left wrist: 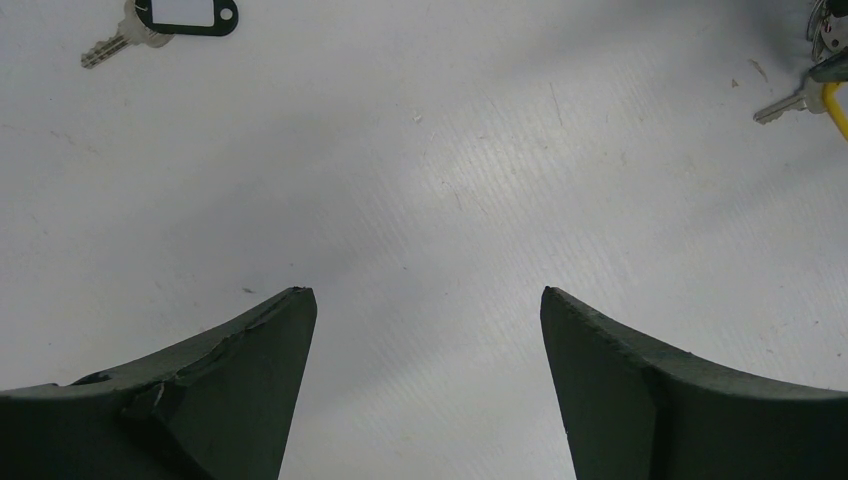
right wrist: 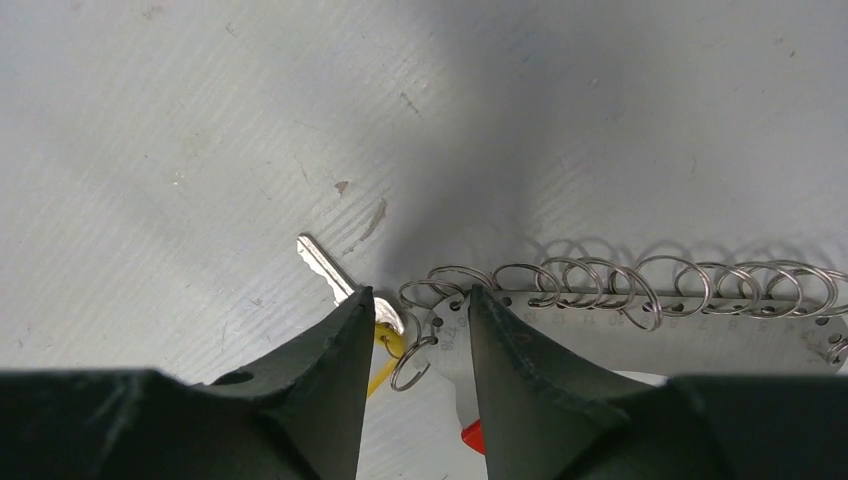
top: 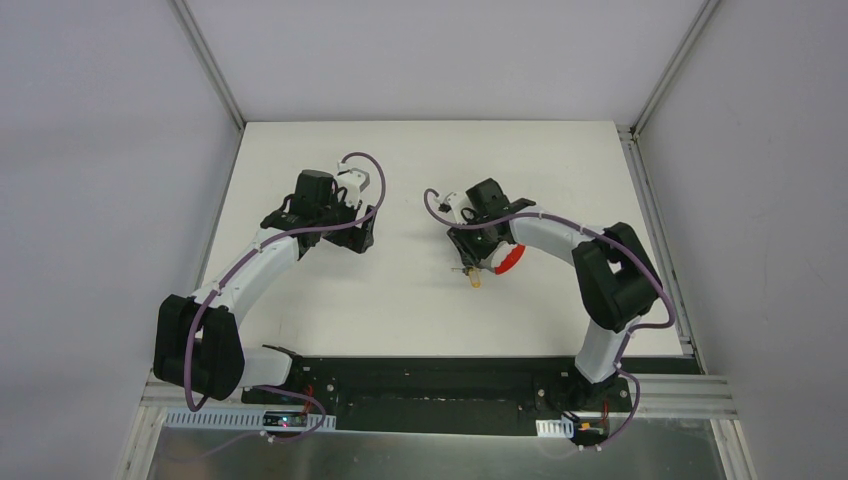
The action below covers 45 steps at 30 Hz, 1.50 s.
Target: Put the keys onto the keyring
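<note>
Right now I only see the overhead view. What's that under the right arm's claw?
Observer: A keyring with a row of silver wire loops; the right gripper straddles its end.
Visitor: Any key there?
Observer: Yes, a silver key lies right beside that gripper.
Visitor: And the left claw?
Observer: The left gripper is wide open, holding nothing; a tagged key lies ahead of it.
</note>
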Each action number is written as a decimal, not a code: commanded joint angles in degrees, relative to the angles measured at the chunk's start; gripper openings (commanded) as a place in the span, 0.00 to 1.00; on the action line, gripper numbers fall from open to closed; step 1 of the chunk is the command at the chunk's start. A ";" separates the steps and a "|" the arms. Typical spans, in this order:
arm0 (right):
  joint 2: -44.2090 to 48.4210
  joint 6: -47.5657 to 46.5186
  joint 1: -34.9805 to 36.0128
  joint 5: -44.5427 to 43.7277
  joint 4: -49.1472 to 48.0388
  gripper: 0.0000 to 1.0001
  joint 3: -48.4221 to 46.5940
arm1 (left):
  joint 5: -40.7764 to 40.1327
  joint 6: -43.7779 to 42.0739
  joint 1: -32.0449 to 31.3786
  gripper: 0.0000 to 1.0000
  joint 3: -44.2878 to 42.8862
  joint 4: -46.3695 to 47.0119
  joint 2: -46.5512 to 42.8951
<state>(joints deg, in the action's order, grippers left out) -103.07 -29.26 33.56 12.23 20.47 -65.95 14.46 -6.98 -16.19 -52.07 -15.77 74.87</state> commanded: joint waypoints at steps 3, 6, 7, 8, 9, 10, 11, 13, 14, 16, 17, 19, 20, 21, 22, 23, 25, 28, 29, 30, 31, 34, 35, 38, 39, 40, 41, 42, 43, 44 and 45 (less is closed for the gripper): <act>-1.11 -1.14 1.39 -2.23 0.49 0.42 -2.52 | -0.31 -1.01 -0.42 0.85 -2.26 -0.23 -1.92; -1.58 -1.15 1.76 -3.77 0.19 0.41 -2.55 | -0.24 -0.99 -0.42 0.85 -2.24 -0.23 -1.92; -1.68 -1.20 1.85 -4.09 0.16 0.40 -2.48 | -0.24 -0.98 -0.43 0.85 -2.24 -0.30 -1.92; -1.76 -1.24 1.86 -4.48 0.11 0.40 -2.56 | -0.28 -0.93 -0.42 0.85 -2.28 -0.31 -1.92; -1.78 -1.21 1.90 -4.80 -0.03 0.40 -2.59 | -0.23 -0.98 -0.40 0.85 -2.32 -0.31 -1.92; -1.75 -1.24 1.89 -5.10 -0.02 0.40 -2.59 | -0.22 -0.94 -0.35 0.85 -2.29 -0.31 -1.92; -1.74 -1.29 1.95 -5.36 -0.06 0.39 -2.52 | -0.21 -0.94 -0.37 0.85 -2.32 -0.38 -1.92; -1.54 -1.33 1.95 -5.61 -0.01 0.39 -2.44 | -0.22 -0.98 -0.37 0.85 -2.32 -0.40 -1.96; -1.50 -1.41 1.95 -5.68 0.01 0.38 -2.38 | -0.14 -1.01 -0.41 0.85 -2.33 -0.40 -1.95; -1.07 -1.42 1.95 -5.80 0.01 0.36 -2.20 | -0.19 -1.00 -0.35 0.85 -2.28 -0.40 -1.92; -0.84 -1.54 1.97 -5.84 0.01 0.34 -2.17 | -0.21 -0.95 -0.41 0.85 -2.32 -0.44 -1.92; -0.46 -1.66 1.98 -5.94 0.01 0.31 -2.10 | -0.13 -0.93 -0.34 0.85 -2.33 -0.48 -2.00; -0.20 -1.68 1.96 -6.06 0.01 0.30 -2.08 | -0.13 -0.97 -0.35 0.85 -2.29 -0.49 -1.99; 0.08 -1.68 1.96 -5.93 -0.03 0.29 -2.03 | -0.20 -0.97 -0.37 0.85 -2.31 -0.49 -1.94; 0.33 -1.68 1.95 -5.83 0.00 0.28 -2.07 | -0.11 -0.99 -0.37 0.85 -2.35 -0.49 -1.98; 0.59 -1.68 1.95 -5.62 0.03 0.26 -2.06 | -0.08 -1.00 -0.34 0.85 -2.38 -0.49 -1.99; 0.90 -1.66 1.95 -5.29 0.01 0.23 -2.13 | -0.07 -1.01 -0.38 0.85 -2.37 -0.49 -1.91; 1.15 -1.62 1.90 -4.97 0.18 0.20 -2.35 | -0.05 -1.01 -0.36 0.85 -2.37 -0.58 -1.90; 1.26 -1.55 1.89 -4.80 0.24 0.18 -2.42 | -0.07 -0.97 -0.34 0.85 -2.33 -0.58 -1.98; 1.41 -1.47 1.86 -4.52 0.33 0.17 -2.57 | -0.06 -0.98 -0.35 0.85 -2.41 -0.58 -2.00; 1.66 -1.42 1.86 -4.02 0.42 0.15 -2.65 | -0.07 -0.94 -0.35 0.85 -2.37 -0.58 -1.99; 2.42 -1.33 1.78 -2.49 0.70 0.12 -3.11 | -0.02 -1.00 -0.34 0.85 -2.41 -0.58 -1.98; 2.76 -1.40 1.70 -1.90 0.70 0.12 -3.13 | 0.00 -0.98 -0.34 0.85 -2.48 -0.58 -1.95; 3.34 -1.82 1.30 -0.56 0.59 0.09 -3.13 | 0.04 -0.95 -0.41 0.85 -2.49 -0.58 -2.01; 3.37 -2.04 1.21 -0.29 0.62 0.08 -3.07 | 0.03 -1.01 -0.39 0.85 -2.50 -0.58 -2.08; 3.50 -2.30 1.16 0.06 0.65 0.08 -2.98 | -0.01 -0.99 -0.35 0.85 -2.51 -0.62 -2.10; 3.63 -2.52 0.96 0.52 0.67 0.07 -2.88 | 0.03 -1.00 -0.34 0.84 -2.46 -0.58 -2.10; 3.70 -2.74 0.79 1.15 0.73 0.05 -2.75 | 0.03 -0.94 -0.35 0.84 -2.47 -0.58 -2.10; 3.81 -2.86 0.69 1.73 0.77 0.04 -2.72 | 0.07 -0.97 -0.39 0.84 -2.47 -0.58 -2.08; 3.91 -2.95 0.57 2.40 0.94 0.03 -2.77 | 0.12 -1.01 -0.35 0.84 -2.47 -0.58 -2.09; 4.14 -3.04 0.42 3.27 1.08 0.02 -2.78 | 0.13 -0.95 -0.41 0.84 -2.38 -0.58 -2.17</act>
<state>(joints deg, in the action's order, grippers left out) -102.32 -30.87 34.68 11.62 20.43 -66.65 14.48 -7.05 -16.19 -52.27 -15.81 74.87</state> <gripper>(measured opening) 0.272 0.846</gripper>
